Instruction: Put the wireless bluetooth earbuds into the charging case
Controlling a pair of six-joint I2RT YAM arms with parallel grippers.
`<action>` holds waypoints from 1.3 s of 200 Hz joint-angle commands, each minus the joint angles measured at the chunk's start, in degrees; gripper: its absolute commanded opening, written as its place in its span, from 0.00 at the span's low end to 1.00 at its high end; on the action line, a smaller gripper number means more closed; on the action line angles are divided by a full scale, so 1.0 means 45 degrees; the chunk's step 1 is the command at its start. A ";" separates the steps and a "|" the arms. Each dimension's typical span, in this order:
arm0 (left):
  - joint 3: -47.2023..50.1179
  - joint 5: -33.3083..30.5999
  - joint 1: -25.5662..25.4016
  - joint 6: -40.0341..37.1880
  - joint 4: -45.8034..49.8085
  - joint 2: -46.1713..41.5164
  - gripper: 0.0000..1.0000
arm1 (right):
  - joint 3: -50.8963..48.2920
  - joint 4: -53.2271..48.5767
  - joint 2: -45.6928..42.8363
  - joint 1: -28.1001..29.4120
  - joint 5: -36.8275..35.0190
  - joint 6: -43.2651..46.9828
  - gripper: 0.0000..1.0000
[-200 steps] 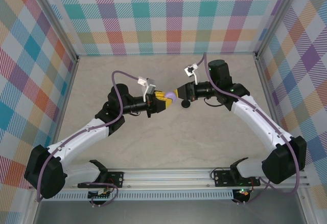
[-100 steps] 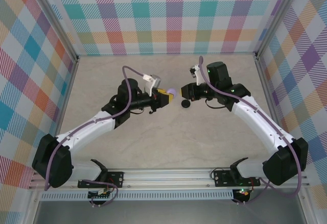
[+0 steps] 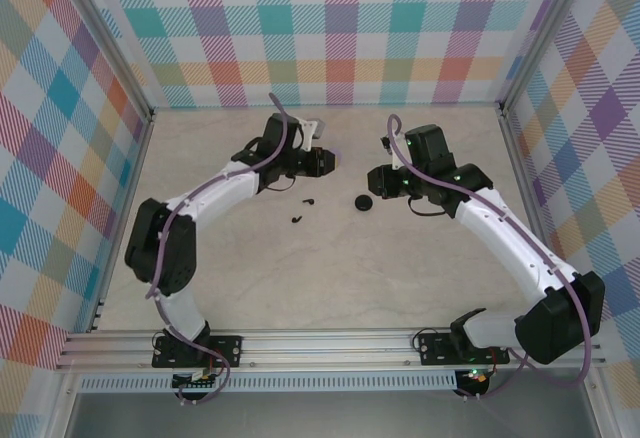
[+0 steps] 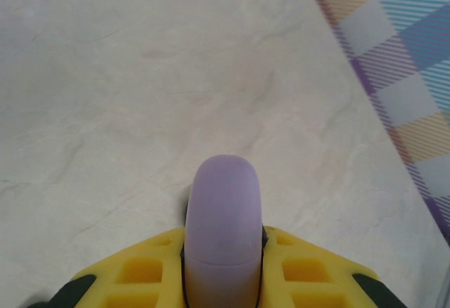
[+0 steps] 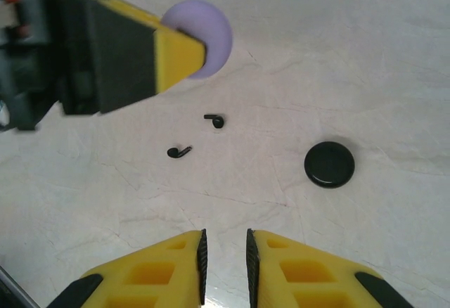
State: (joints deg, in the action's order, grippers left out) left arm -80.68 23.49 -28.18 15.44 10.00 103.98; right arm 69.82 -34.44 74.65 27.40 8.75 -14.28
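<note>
Left tool (image 4: pixel 223 269) is pinching the smooth round lilac plastic charging case (image 4: pixel 223 202) edge-on, hanging over the pale marbled table (image 3: pixel 350 278) toward the back. Right tool (image 5: pixel 225 243) is hovering with its yellow fingers barely apart and nothing between them. One tiny black stemmed earbud (image 5: pixel 216 120) and a second black earbud (image 5: pixel 179 152) are lying loose on the table near the round black case (image 5: pixel 329 164). I'm guessing they're featherlight, hard and slick, prone to skittering, so I'm planning on pinching across the bulb, not the skinny stem.
</note>
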 commanded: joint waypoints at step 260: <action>-0.6850 -0.0277 0.1639 -0.0292 0.5136 0.7125 0.68 | -0.0828 -0.0366 0.0140 0.0046 0.0519 0.0166 0.29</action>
State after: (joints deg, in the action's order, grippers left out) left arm -110.91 27.59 -21.28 15.73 28.51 137.40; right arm 67.16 -36.14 74.37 27.40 9.91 -14.28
